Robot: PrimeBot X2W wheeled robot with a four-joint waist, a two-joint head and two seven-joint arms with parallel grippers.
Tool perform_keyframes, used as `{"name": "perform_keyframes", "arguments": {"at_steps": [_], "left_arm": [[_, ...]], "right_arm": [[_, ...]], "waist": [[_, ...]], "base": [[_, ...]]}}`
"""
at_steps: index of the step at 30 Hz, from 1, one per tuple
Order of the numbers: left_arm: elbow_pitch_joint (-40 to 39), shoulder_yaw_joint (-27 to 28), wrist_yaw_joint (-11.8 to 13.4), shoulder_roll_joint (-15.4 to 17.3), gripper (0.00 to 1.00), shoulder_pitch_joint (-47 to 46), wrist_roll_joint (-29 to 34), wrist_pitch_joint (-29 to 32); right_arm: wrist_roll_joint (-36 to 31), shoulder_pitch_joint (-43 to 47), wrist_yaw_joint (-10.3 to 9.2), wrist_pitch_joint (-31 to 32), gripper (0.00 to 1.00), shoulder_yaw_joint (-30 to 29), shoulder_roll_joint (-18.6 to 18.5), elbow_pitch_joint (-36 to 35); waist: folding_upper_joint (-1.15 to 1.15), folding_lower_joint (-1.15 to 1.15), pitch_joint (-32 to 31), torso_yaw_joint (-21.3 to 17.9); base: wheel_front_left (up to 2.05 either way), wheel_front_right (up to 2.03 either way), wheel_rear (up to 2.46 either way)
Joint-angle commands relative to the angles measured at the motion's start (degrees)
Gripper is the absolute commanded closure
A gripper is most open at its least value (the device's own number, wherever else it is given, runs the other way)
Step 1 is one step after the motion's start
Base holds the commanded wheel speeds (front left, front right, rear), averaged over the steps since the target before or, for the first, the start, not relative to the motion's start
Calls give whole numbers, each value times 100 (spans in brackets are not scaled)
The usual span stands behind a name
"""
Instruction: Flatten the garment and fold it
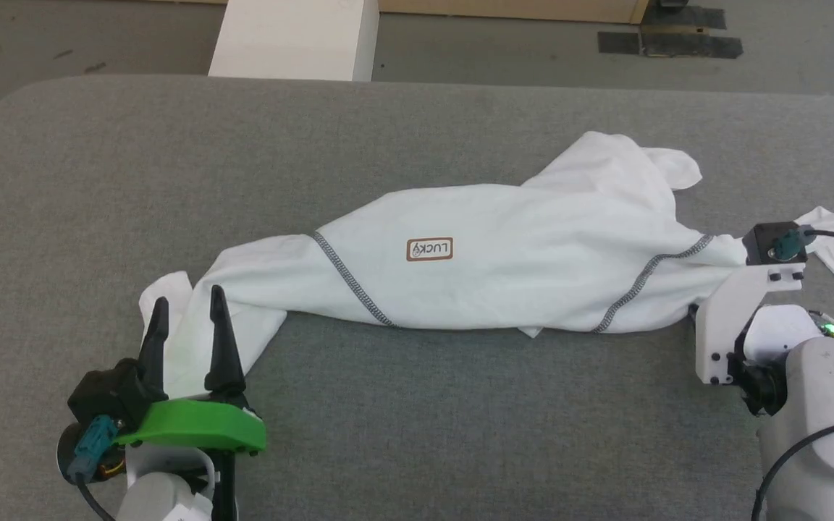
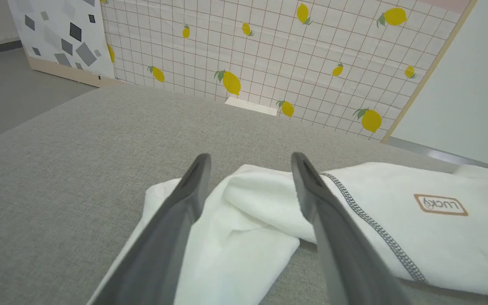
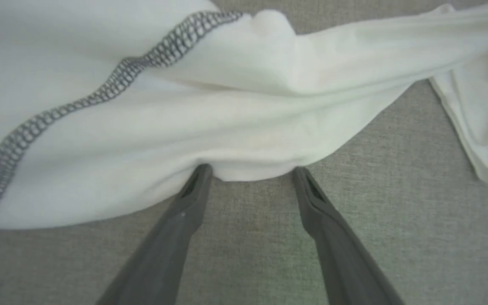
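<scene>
Now both sets of fingers are spread wide, one at each end of the shirt.
The left fingers [image 1: 223, 340] point forward and are open, holding nothing. The floppy sleeve end of the white shirt [image 1: 504, 268] lies under and between them. The right fingers [image 3: 172, 228] are open too, over the grey worktop [image 1: 417, 405], and their tips just touch the shirt's near edge. The shirt lies bunched in a long strip. Bare worktop spreads beyond the fingertips and behind them.

Open grey surface [image 1: 424, 420] around garment [image 1: 504, 268]; box [image 1: 294, 40] beyond edge.
</scene>
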Motion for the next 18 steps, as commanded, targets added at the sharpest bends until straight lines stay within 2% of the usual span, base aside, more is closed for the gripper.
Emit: {"name": "perform_keyframes", "arguments": {"at_steps": [1, 2, 6, 10, 15, 18], "left_arm": [[20, 27, -37, -38, 0, -70, 102, -26], [24, 39, -41, -47, 0, -63, 110, -26], [48, 25, -62, -91, 0, -66, 111, -26], [42, 38, -87, -116, 0, -83, 116, -27], [54, 108, -88, -131, 0, 7, 133, -27], [25, 158, -81, -136, 0, 76, 140, -27]], "right_arm": [[43, 14, -9, -11, 65, 37, 21, 157], [94, 10, -9, -48, 98, 45, 19, 163], [459, 171, -9, -203, 100, 188, -124, -36], [1135, 708, -9, -222, 100, 204, -327, -834], [1868, 1913, -9, 335, 100, -235, -533, -2272], [2093, 2534, -9, 770, 100, -653, -463, -2928]], "waist": [[0, 0, 51, 27], [0, 0, 49, 18], [0, 0, -6, 10], [0, 0, -116, -22], [0, 0, -287, -121], [0, 0, -337, -196]], "base": [[0, 0, 0], [0, 0, 0], [0, 0, 0], [0, 0, 0], [0, 0, 0], [0, 0, 0]]}}
